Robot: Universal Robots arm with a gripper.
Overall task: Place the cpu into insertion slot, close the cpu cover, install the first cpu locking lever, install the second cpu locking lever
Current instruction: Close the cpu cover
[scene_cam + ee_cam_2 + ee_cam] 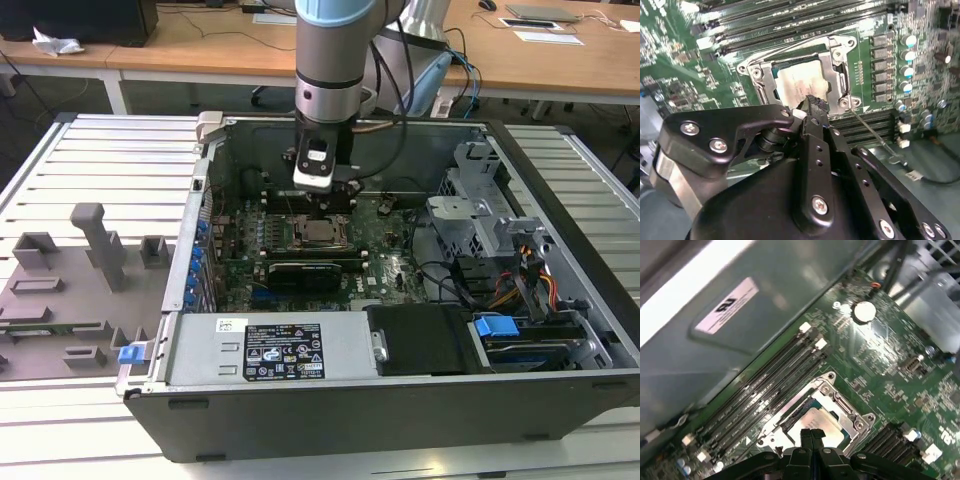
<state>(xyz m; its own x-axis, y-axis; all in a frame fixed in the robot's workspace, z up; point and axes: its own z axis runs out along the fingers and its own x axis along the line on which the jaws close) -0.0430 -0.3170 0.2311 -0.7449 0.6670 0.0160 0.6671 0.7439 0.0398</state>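
The black two-finger hand (811,434) has its fingers pressed together and holds nothing, close over the flat square silver-grey cpu (826,421). The cpu lies in the silver-rimmed square insertion slot (756,75) on the green motherboard (890,385), and the thin silver frame cpu cover (836,70) lies flat around it.

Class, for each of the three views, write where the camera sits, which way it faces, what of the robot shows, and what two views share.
Exterior view: off the arm, above the open dark-grey computer case, looking down into it; the grey-and-blue robot arm shows.
First wrist view: on the wrist, facing the green motherboard past the shut black jaws.
Second wrist view: on the wrist, behind the jaws' black linkage, facing the board.
Shared: both wrist views show the square silver-rimmed insertion slot at the jaw tips.
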